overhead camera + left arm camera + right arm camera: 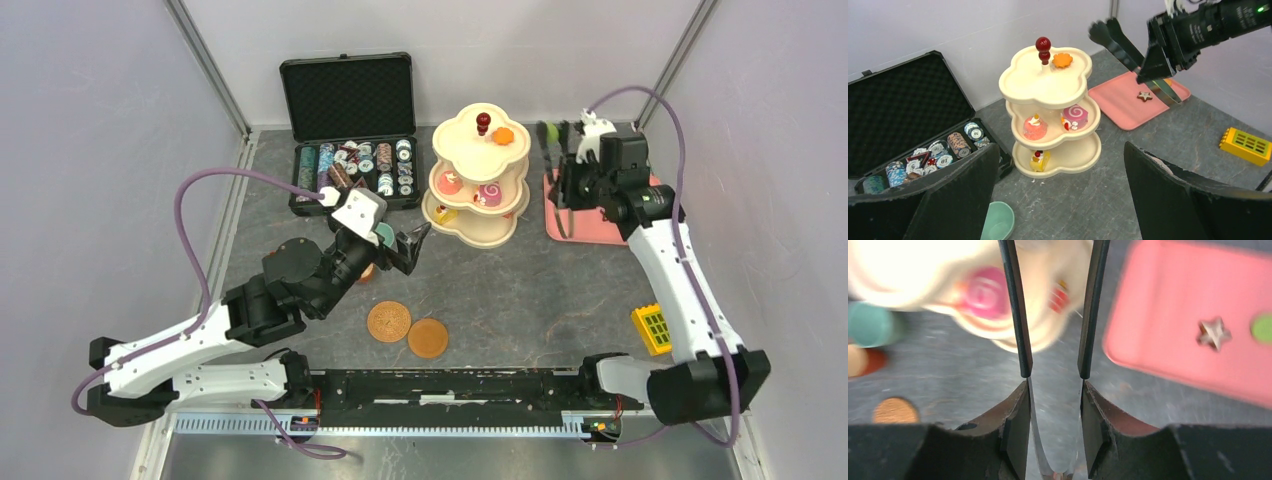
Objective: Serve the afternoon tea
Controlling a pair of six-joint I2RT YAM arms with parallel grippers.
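Note:
The cream three-tier stand [478, 175] with its red knob [483, 123] stands at the back centre. It holds an orange pastry on top, two pink ones in the middle and a yellow one at the bottom. It also shows in the left wrist view [1050, 100]. My left gripper [405, 250] [1060, 150] is open and empty, above the table just left of the stand. The teal cup [998, 222] sits under it, with the brown cup [858, 361] beside. Two brown saucers [389, 321] [428, 338] lie near the front. My right gripper [575, 180] [1054, 390] is shut on metal tongs [1120, 42], whose tips hold a green piece.
A pink tray [600, 222] at the right holds a star cookie [1145, 95] and a green piece [1263, 328]. An open black case of poker chips [350, 150] stands at the back left. A yellow block [652, 328] lies at the front right. Walls close both sides.

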